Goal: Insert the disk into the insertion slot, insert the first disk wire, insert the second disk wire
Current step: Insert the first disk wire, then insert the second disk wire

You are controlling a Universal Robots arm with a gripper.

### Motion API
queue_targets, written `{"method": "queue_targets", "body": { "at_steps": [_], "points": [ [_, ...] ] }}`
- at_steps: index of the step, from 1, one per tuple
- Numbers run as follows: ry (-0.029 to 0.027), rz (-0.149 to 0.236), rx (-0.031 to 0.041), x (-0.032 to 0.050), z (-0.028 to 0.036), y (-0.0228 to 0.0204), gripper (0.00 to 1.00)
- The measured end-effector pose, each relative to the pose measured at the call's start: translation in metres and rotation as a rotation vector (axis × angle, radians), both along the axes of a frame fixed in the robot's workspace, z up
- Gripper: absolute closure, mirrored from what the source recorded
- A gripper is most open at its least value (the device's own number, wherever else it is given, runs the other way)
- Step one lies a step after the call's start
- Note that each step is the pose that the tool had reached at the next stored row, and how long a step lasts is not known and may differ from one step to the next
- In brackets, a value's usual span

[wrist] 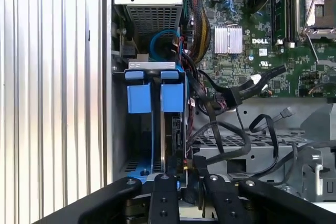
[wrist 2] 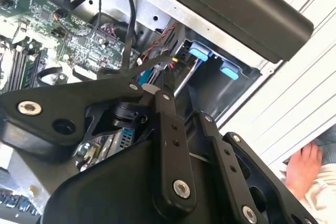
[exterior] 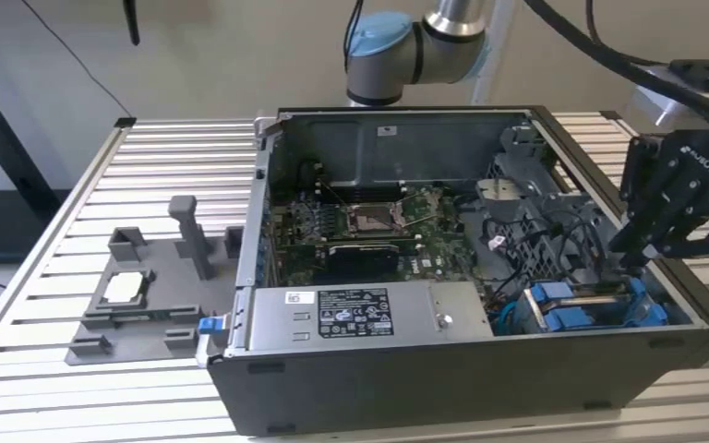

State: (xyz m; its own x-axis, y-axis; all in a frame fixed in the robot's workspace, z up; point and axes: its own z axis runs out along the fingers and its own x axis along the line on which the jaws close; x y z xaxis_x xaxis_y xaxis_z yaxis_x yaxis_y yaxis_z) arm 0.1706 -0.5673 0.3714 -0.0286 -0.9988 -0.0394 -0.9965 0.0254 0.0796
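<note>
Slatted metal table (exterior: pixel 182 148) with an open black computer case (exterior: pixel 453 378) lying on it, its circuit board (exterior: pixel 367 226) facing up. A silver power supply box (exterior: pixel 342 314) sits along the case's near wall. A grey holder (exterior: pixel 145 295) with upright posts lies on the table towards the exterior view's left.

The disk (exterior: pixel 582 309), clipped in a bright blue frame, stands on edge inside the drive bay (exterior: pixel 515 323) in the near corner of the case, towards the exterior view's right and just beside the power supply box. In the first wrist view its two blue tabs (wrist: pixel 156 97) stick up side by side.

The black gripper (exterior: pixel 641 258) reaches down into the case just above the disk. In the second wrist view its jaws are drawn close together, and a dark plug (wrist 2: pixel 161 71) with red, yellow and black wires lies beyond them. A person's bare foot shows beyond the table's edge.
</note>
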Motion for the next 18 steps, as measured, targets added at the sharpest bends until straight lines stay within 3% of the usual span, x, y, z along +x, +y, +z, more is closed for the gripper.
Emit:
{"method": "queue_targets", "body": {
  "at_steps": [5,12,18],
  "points": [
    [-0.001,0.0,-0.0001,0.0001,0.0127,0.0001,0.73],
    [-0.0015,0.0,-0.0002,-0.0009,0.0134,0.0003,0.73],
    [-0.0082,0.0,0.0001,-0.0126,0.013,0.0009,0.73]
  ]
}}
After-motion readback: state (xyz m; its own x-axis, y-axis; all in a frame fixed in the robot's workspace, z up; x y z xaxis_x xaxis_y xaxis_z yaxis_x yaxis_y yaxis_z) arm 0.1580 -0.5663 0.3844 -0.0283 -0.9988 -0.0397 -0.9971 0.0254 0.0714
